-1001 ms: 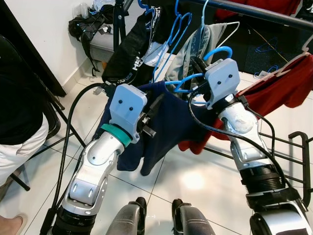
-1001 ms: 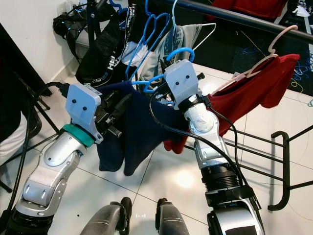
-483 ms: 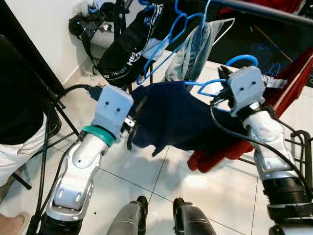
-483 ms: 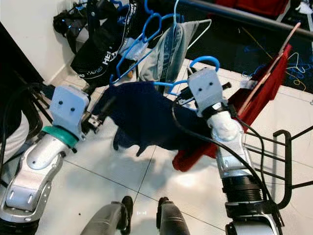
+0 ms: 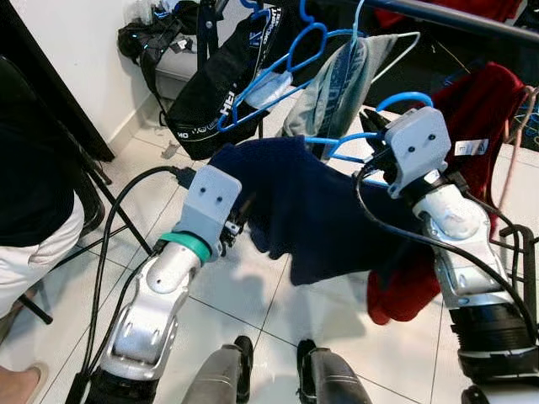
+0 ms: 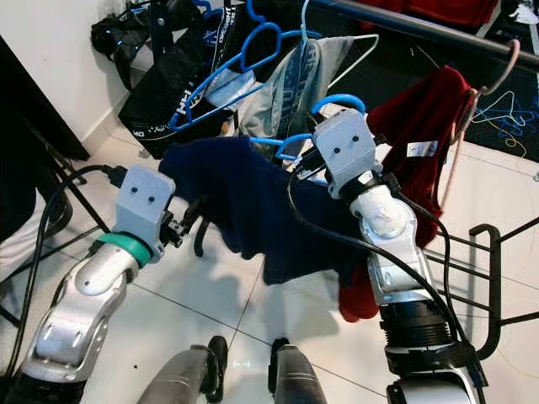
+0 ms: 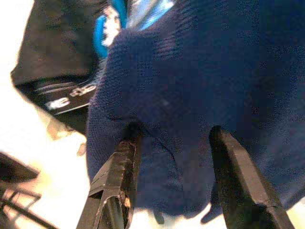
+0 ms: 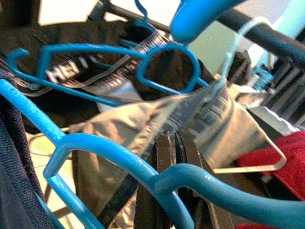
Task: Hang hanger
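Blue hanger (image 5: 354, 139), carrying a navy garment (image 5: 312, 202), is being pinched by the right gripper (image 8: 172, 157) below the rail (image 6: 404, 27), not yet hooked; left gripper (image 7: 171, 152), jaws spread, is at the garment.

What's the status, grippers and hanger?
Right gripper shut on blue hanger. Left gripper open against navy garment. Rail crowded with hung clothes.

White capital lettering runs along the black bag (image 5: 221, 97) hanging at about eleven o'clock in the head views; it looks like "HEAD" or similar, but the letters are tilted and partly folded, so the word cannot be read for certain. The same white letters appear blurred in the right wrist view. A small white tag on the red garment (image 6: 418, 149) is too small to read.
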